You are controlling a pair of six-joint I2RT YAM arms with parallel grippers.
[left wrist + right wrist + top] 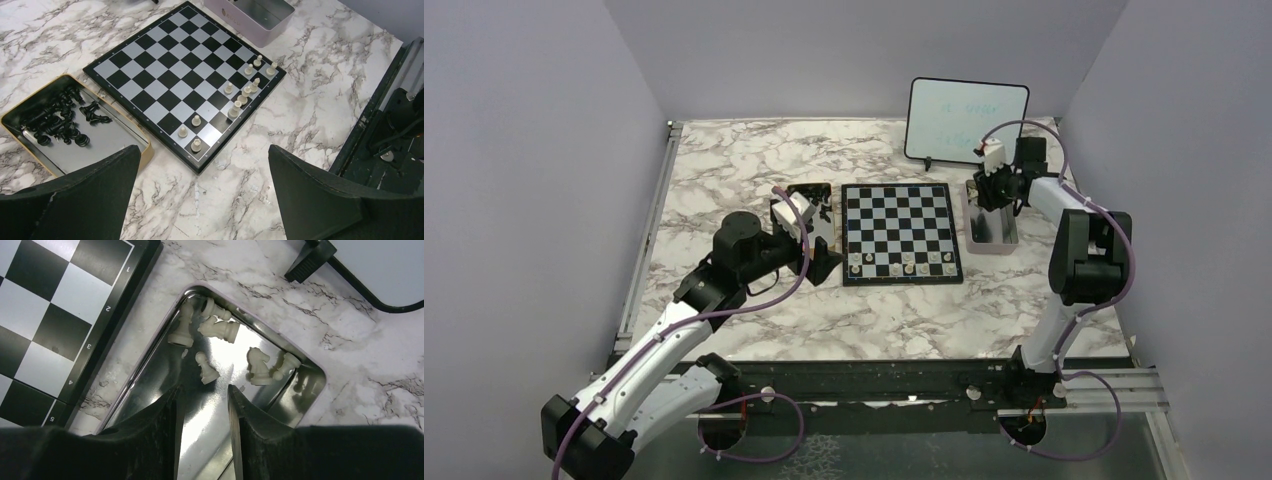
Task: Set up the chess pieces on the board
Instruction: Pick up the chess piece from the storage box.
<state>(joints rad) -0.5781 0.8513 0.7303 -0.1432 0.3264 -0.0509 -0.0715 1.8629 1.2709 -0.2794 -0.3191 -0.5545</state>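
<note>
Right gripper (pixel 202 410) tilts down over the tray (pixel 240 354), jaws narrowly apart and empty, chess pieces (pixel 220 329) just ahead. Left gripper (pixel 202 175) gapes wide, board (pixel 165 75) ahead.

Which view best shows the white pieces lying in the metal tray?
Right wrist: it looks straight into the tray, showing several white pieces distinctly. In top external the right gripper covers the tray; left wrist catches one end, no pieces visible.

Arms (pixel 659 345): white links, black joints, lilac external cables (pixel 1130 262); fingers (pixel 320 200) matte black, wedge-shaped.

The right wrist view crops the board (pixel 45 315).
</note>
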